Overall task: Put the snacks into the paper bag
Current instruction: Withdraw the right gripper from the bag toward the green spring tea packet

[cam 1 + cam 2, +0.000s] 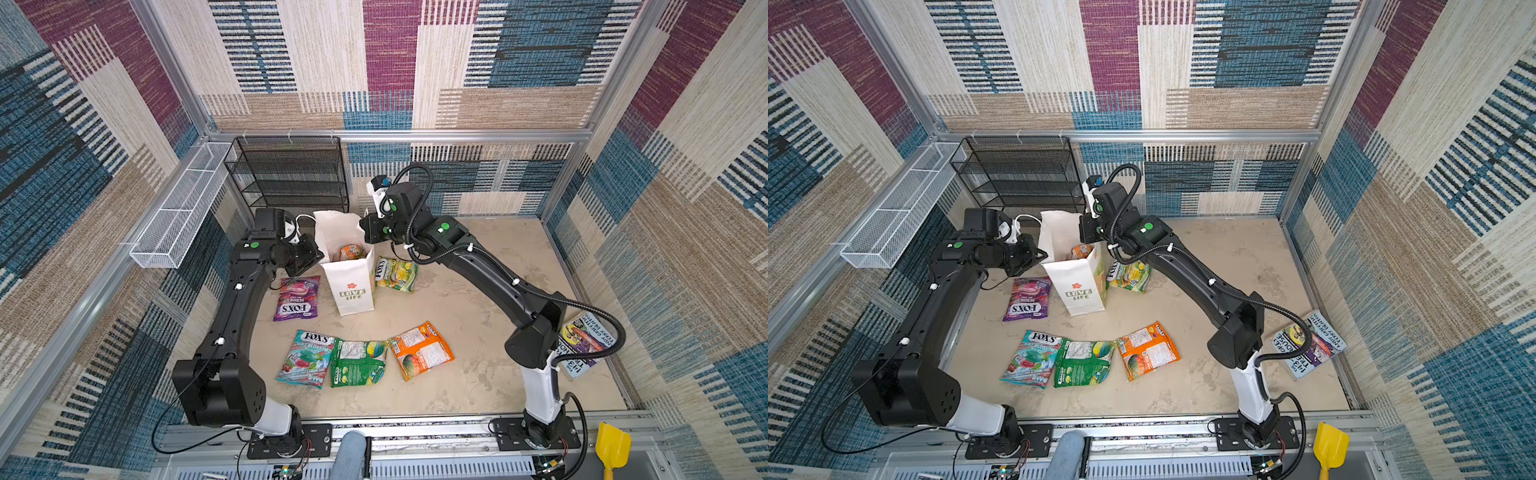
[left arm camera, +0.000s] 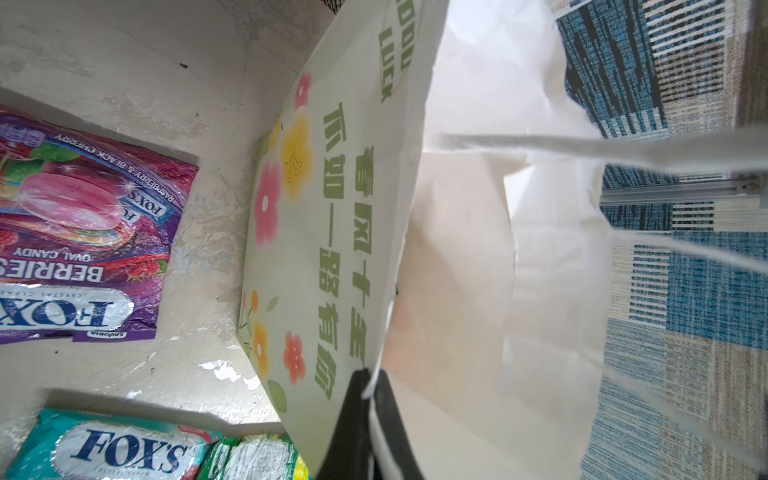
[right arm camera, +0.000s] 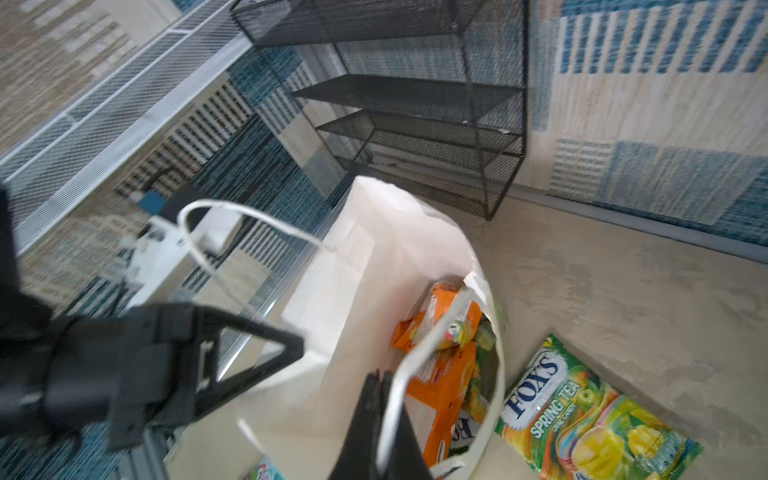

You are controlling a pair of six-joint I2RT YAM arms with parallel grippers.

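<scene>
The white paper bag [image 1: 353, 286] [image 1: 1079, 286] stands upright at mid-table, mouth open. My left gripper [image 1: 318, 253] [image 2: 370, 382] is shut on its left rim. At the right rim, my right gripper [image 1: 365, 232] [image 3: 376, 378] is shut with a taut white handle [image 3: 432, 336] running between its fingers. Orange snacks [image 3: 444, 365] lie inside the bag. On the table lie a purple packet [image 1: 296, 298] [image 2: 83, 232], a yellow-green one [image 1: 395, 274] [image 3: 582, 415], a teal-red one [image 1: 305, 359], a green one [image 1: 359, 363] and an orange one [image 1: 422, 349].
A black mesh shelf [image 1: 291, 174] stands against the back wall behind the bag. A white wire basket [image 1: 183, 208] hangs on the left wall. A magazine [image 1: 584, 345] lies at the right edge under the right arm. A yellow scoop [image 1: 613, 446] sits beyond the front rail.
</scene>
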